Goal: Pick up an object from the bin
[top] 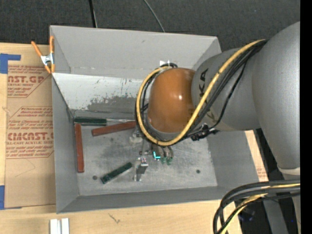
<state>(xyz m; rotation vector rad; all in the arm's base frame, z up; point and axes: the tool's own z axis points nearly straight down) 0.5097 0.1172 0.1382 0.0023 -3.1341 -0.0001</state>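
Note:
My gripper (154, 165) hangs low over the bin floor, right of the middle, under the arm's orange cover. It is open, one silvery fingertip (141, 171) showing to the left and the other further right, with nothing between them. A short dark green stick (116, 172) lies on the floor just left of the silvery fingertip, apart from it. Behind it, a reddish-brown stick (113, 128) lies slanted near the back wall.
Another reddish-brown stick (79, 147) lies lengthwise along the left wall. A long dark green stick (95, 120) rests at the foot of the back wall. The arm covers the bin's right side.

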